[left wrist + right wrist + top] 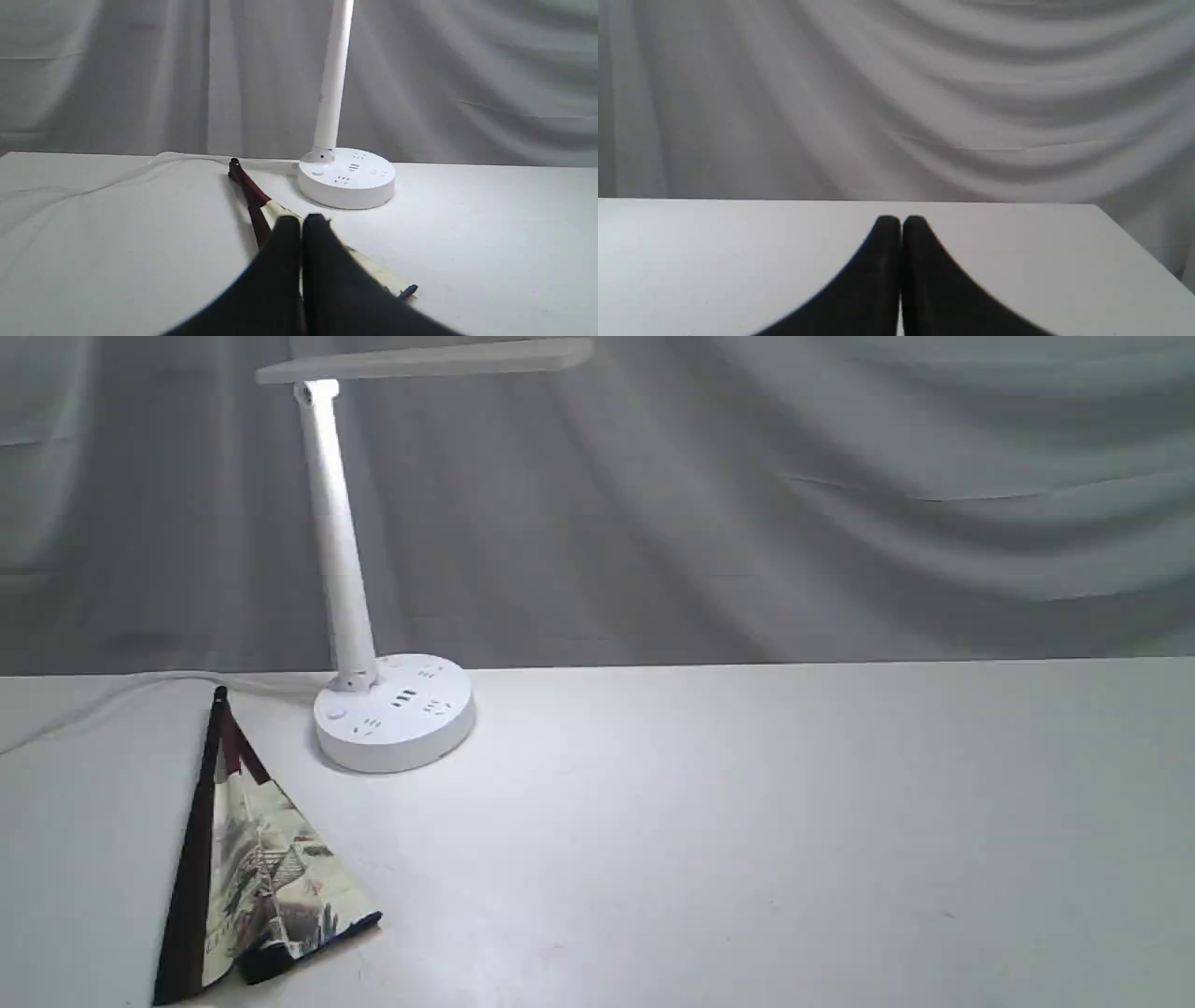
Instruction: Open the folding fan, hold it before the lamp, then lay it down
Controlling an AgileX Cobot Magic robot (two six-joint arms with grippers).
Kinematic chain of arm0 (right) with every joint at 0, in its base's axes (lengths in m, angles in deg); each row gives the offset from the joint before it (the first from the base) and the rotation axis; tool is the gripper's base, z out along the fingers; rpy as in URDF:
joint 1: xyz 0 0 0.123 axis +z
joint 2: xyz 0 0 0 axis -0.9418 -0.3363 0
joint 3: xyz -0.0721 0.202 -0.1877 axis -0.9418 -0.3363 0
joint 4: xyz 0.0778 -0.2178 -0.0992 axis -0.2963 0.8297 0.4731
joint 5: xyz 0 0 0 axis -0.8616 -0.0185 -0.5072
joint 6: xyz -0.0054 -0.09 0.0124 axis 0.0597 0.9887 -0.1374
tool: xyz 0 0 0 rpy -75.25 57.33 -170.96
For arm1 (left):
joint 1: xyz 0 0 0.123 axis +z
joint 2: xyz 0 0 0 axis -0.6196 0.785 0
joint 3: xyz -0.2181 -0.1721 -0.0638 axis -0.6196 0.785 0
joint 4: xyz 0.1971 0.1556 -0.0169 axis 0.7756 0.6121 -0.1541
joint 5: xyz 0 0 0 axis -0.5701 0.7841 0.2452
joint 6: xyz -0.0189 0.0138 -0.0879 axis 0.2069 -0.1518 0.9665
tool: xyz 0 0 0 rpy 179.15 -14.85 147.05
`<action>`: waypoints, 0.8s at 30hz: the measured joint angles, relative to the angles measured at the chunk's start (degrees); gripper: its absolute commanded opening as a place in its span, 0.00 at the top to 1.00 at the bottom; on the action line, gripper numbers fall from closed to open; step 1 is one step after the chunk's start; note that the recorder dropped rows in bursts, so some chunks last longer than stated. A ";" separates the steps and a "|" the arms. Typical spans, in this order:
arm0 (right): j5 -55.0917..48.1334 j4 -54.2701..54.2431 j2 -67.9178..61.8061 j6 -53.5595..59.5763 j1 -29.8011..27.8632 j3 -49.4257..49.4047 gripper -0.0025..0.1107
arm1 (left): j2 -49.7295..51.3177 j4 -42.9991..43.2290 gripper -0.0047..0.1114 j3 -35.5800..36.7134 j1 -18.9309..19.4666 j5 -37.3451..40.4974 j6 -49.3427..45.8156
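Exterior view first: the folding fan (266, 868) lies flat on the table (747, 821) at the near left, only partly spread. Its dark guard rib runs up the left side, and its pivot tip points at the back edge of the table, left of the round base (397, 714) of the lamp (341, 551), close to it but not touching. The lamp is lit, its flat head (425, 359) reaching out high above. No arm shows in this shot.

Over to the left wrist view: the left gripper (301, 220) has its fingers pressed together, held level well above the table, on the near side of the fan. The tips do not touch the paper, though the black fingers hide part of it. The right gripper (901, 219) is also closed with nothing in it, over bare table well away from the fan.

Now the risks. Closed fingers can't take a rib, and pushing down shut would probably just crease the pleats or skid the fan across the smooth table. A pinch on the paper rather than a wooden rib could tear it when the fan is spread. The pivot sits near the lamp base and the white cable (140, 170), so a careless lift or swing might clip the slim stem or snag the cable. A one-sided pull could also drag the whole fan instead of opening it.
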 measured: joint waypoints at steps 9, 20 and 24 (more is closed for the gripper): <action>-2.41 -0.97 0.00 0.00 0.00 3.00 0.98 | 0.00 -0.89 0.96 -11.69 0.00 3.54 3.66; -17.35 -1.11 0.10 0.00 0.00 16.92 0.98 | -0.21 -1.51 0.96 -26.74 0.00 21.18 8.86; -22.85 -1.15 -1.86 0.00 0.00 20.53 0.98 | -0.11 -1.51 0.96 -30.15 0.00 26.48 9.00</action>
